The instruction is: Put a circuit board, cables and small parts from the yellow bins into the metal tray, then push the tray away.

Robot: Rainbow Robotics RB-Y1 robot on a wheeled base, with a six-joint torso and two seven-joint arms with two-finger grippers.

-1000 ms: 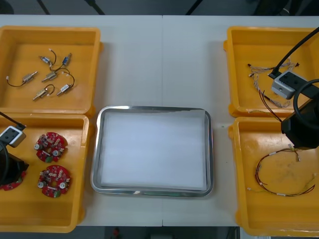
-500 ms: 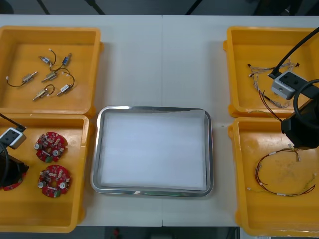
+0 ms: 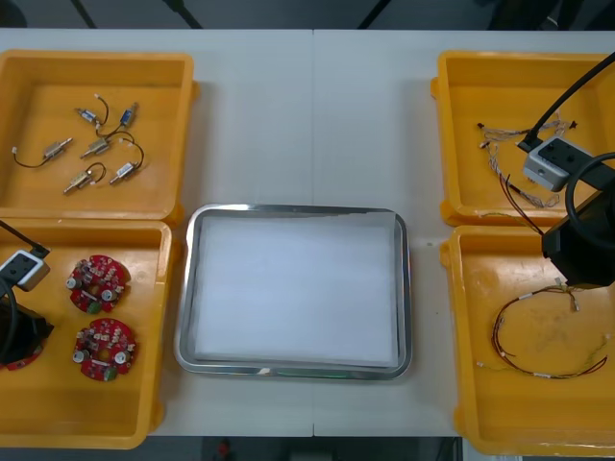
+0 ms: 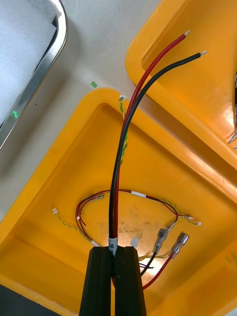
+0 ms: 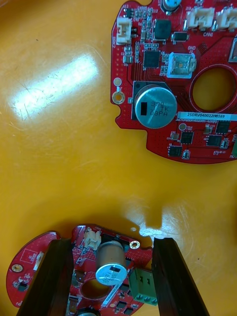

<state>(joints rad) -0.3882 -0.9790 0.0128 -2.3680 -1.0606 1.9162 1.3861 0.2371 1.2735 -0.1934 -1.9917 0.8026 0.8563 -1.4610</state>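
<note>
1. Metal tray (image 3: 183,288) sits at the table centre, white inside, with nothing in it. No item is delivered, so I judge the task barely begun.
2. Left gripper (image 5: 112,244) is low in the near left yellow bin (image 3: 144,384), fingers spread and straddling a round red circuit board (image 5: 81,256). It doesn't look clamped.
3. Right gripper (image 4: 113,252) is over the near right yellow bin (image 4: 59,163), fingers pinching a red and black cable (image 4: 118,163) that is lifted clear of the bin floor.
4. Left to do: get the board, cables and small metal parts (image 3: 91,149) (untouched in the far left bin) into the tray, then push the tray.
</note>
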